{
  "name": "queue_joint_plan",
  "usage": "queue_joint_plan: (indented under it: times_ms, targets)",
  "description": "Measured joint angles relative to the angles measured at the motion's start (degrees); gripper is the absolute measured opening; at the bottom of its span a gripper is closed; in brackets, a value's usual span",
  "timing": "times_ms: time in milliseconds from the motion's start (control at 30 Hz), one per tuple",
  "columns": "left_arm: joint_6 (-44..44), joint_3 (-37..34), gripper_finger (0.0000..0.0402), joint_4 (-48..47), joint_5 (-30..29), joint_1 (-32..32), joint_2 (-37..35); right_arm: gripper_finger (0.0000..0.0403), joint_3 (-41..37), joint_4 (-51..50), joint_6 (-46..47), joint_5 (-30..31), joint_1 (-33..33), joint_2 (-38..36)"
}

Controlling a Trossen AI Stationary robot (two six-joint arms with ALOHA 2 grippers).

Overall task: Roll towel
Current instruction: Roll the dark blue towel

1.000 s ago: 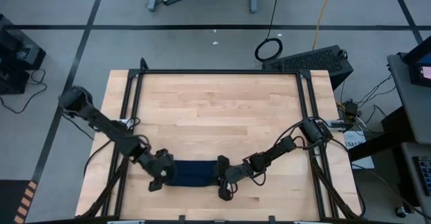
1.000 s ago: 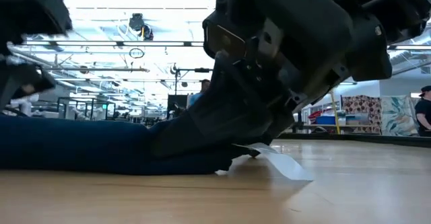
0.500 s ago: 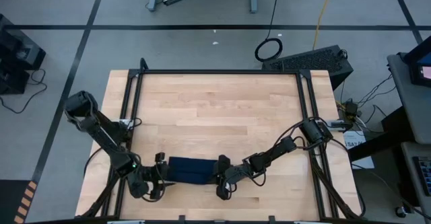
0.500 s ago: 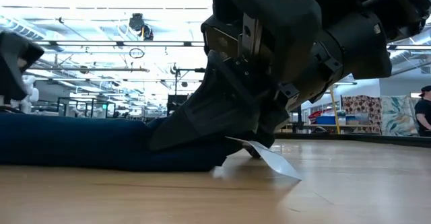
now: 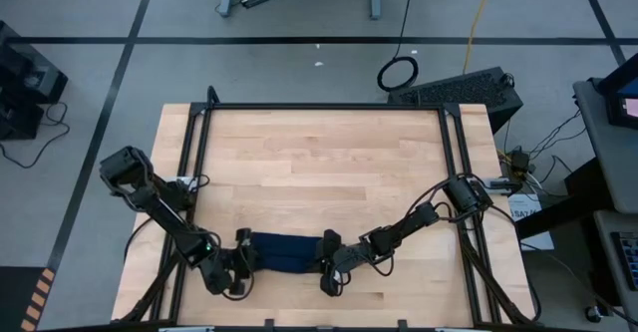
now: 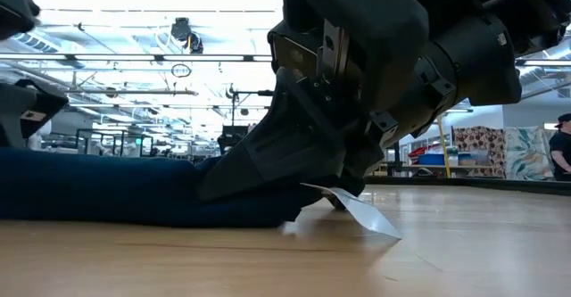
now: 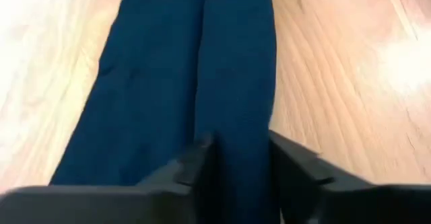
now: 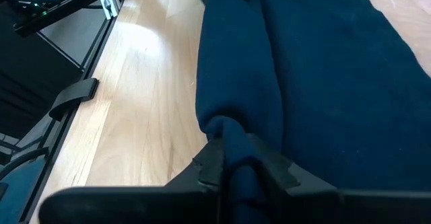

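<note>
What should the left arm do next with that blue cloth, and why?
Probably finish closing its fingers. The right gripper is shut on a fold at one end of the towel; the left gripper straddles the matching fold at the other end without quite pinching it. Both ends need holding before rolling.

Bare wooden table (image 5: 319, 163) stretches open beyond both claws. Between the left gripper (image 5: 242, 262) and the right gripper (image 5: 327, 264), the folded towel (image 5: 284, 253) fills the gap. Black frame rails (image 5: 192, 153) bound the table outside each arm.
</note>
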Motion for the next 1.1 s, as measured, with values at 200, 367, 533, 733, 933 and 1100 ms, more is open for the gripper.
queue_joint_plan:
  times_ms: [200, 367, 533, 733, 933, 1100]
  targets:
    - [-1.4, 0.1, 0.0017, -0.8, 7.1, 4.2, -0.1, 0.0055, 0.0, 0.1, -1.6, 0.1, 0.3, -0.6]
    - [-2.7, 0.1, 0.0022, -0.8, 11.2, 6.6, -1.5, 0.0107, -0.2, -7.6, -8.9, 0.2, 2.0, -5.1]
    - [-5.6, 0.1, 0.0016, -1.7, 14.1, 7.3, -2.3, 0.0166, -0.3, -22.5, -14.5, 2.3, 5.1, -12.3]
    - [-10.6, 0.0, 0.0014, -0.9, 17.0, 9.0, -2.3, 0.0198, -0.3, -26.3, -23.4, 17.3, 12.8, -15.5]
    - [-15.2, 0.0, 0.0014, -0.8, 20.8, 9.9, -2.7, 0.0198, -0.1, -13.7, -32.7, 28.7, 16.0, -8.9]
    - [-17.0, 0.0, 0.0013, 0.9, 23.3, 10.7, -2.7, 0.0198, -0.1, -3.4, -40.6, 31.5, 14.4, -3.1]
